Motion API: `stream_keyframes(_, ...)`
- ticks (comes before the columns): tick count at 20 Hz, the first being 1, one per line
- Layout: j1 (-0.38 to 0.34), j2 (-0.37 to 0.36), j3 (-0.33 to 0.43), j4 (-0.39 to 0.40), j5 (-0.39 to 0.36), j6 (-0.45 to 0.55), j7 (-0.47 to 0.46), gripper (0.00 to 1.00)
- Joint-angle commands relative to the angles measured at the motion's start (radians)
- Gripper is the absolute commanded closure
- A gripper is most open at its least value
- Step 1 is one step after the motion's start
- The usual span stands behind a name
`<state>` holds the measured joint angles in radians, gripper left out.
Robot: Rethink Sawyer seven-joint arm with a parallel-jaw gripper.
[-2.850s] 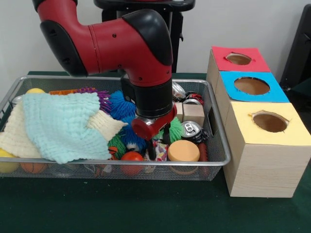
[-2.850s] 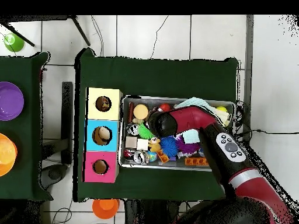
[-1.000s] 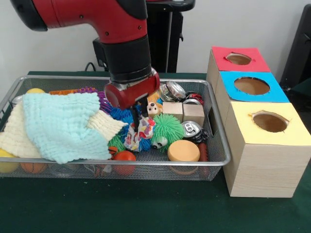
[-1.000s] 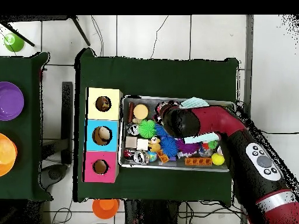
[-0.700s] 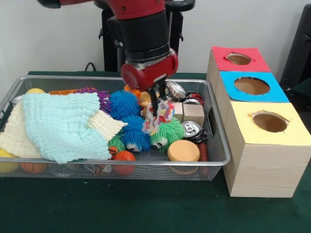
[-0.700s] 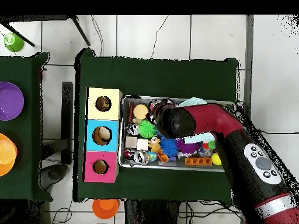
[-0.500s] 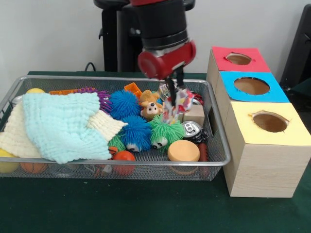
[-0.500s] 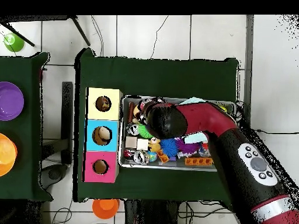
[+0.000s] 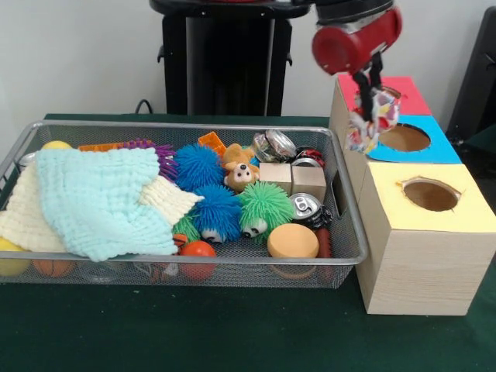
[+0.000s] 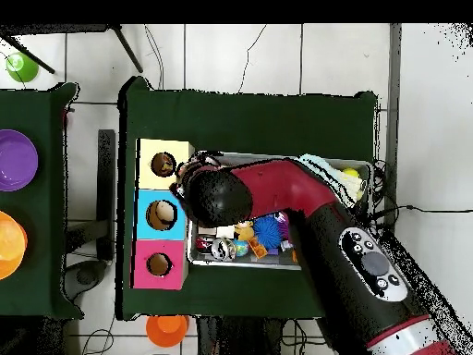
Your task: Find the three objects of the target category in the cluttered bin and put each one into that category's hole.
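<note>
My gripper (image 9: 370, 93) is shut on a small ruffled cloth bundle (image 9: 370, 118) with a red, blue, yellow and white pattern. It hangs in the air past the right end of the wire mesh bin (image 9: 345, 256), beside the blue-topped box. The yellow-topped box with its round hole (image 9: 430, 194) stands nearer the camera, to the right and below the bundle. In the overhead view the arm's head (image 10: 220, 199) covers the gripper and bundle, at the bin's edge (image 10: 277, 263) beside the yellow hole (image 10: 163, 165). No other patterned bundle shows in the bin.
The bin holds a mint cloth (image 9: 101, 198) over a cream cloth (image 9: 27, 217), blue (image 9: 217, 213) and green (image 9: 265, 208) spiky balls, a toy bear (image 9: 239, 174), wooden blocks (image 9: 308, 181), cans (image 9: 308, 206) and an orange disc (image 9: 292, 241). Blue-topped (image 9: 402, 138) and red-topped (image 9: 380, 94) holes lie behind the yellow one.
My gripper rose out of the bin with the patterned bundle and carried it right, from above the green spiky ball to past the bin's right end, beside the boxes.
</note>
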<state>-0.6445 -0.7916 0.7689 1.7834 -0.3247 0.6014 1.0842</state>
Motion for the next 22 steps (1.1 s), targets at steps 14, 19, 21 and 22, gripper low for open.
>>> stream_keyframes(14,0.133,0.067,-0.160,0.014,-0.026,-0.080,0.180,1.00)
stream_keyframes(19,0.136,0.078,-0.166,0.009,-0.022,-0.131,0.174,1.00)
stream_keyframes(21,0.136,0.081,-0.166,0.012,-0.020,-0.152,0.173,1.00)
stream_keyframes(22,0.136,0.084,-0.162,0.013,-0.018,-0.176,0.176,1.00)
